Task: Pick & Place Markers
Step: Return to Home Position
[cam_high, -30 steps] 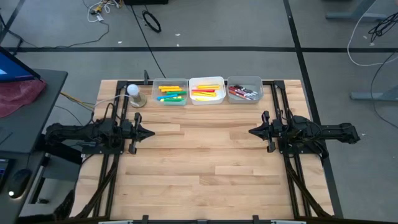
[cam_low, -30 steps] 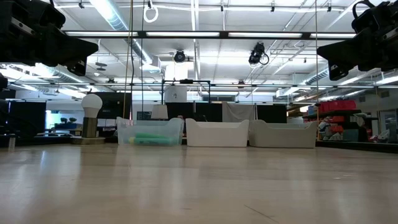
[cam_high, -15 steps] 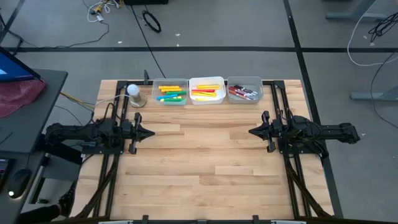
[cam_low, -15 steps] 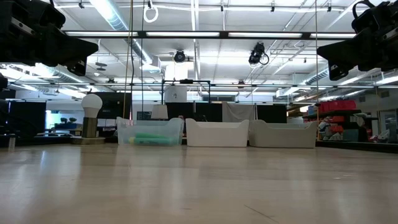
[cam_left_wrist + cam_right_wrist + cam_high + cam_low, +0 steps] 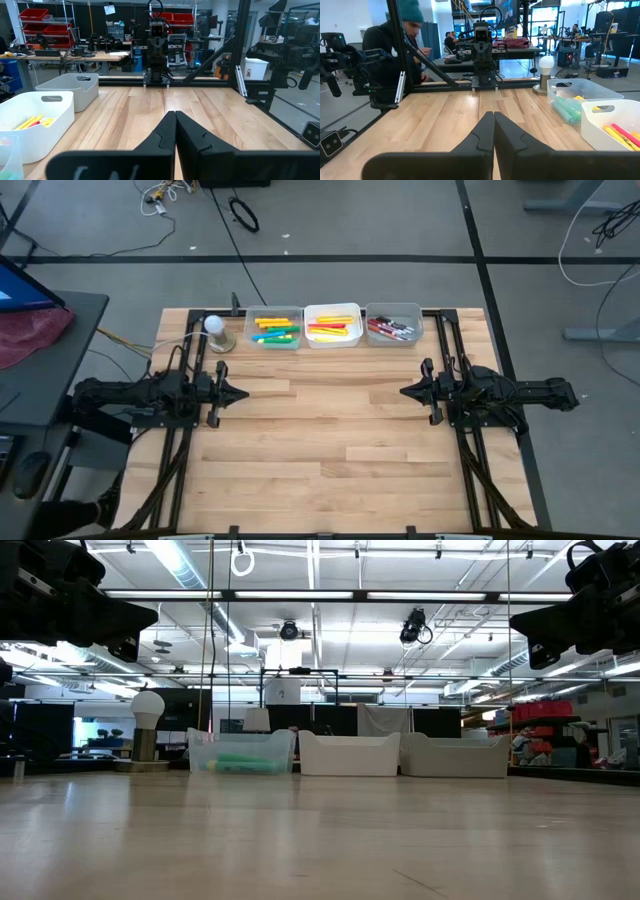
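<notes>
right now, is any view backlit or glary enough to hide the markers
Low view: ceiling strip lights shine bright behind the scene; only green markers show, through the clear bin, while the other two bins hide theirs. High view: even light, no glare, markers plain in all three bins.

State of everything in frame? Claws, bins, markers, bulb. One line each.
Left claw: shut, empty, raised at the left side of the table.
Right claw: shut, empty, raised at its right side.
Left bin: upright, holding yellow, green, blue markers.
Middle bin: upright, holding yellow, orange, pink ones.
Right bin: upright, holding dark maroon ones.
Markers: all lying in bins.
Bulb: upright on its base, beside left bin.
</notes>
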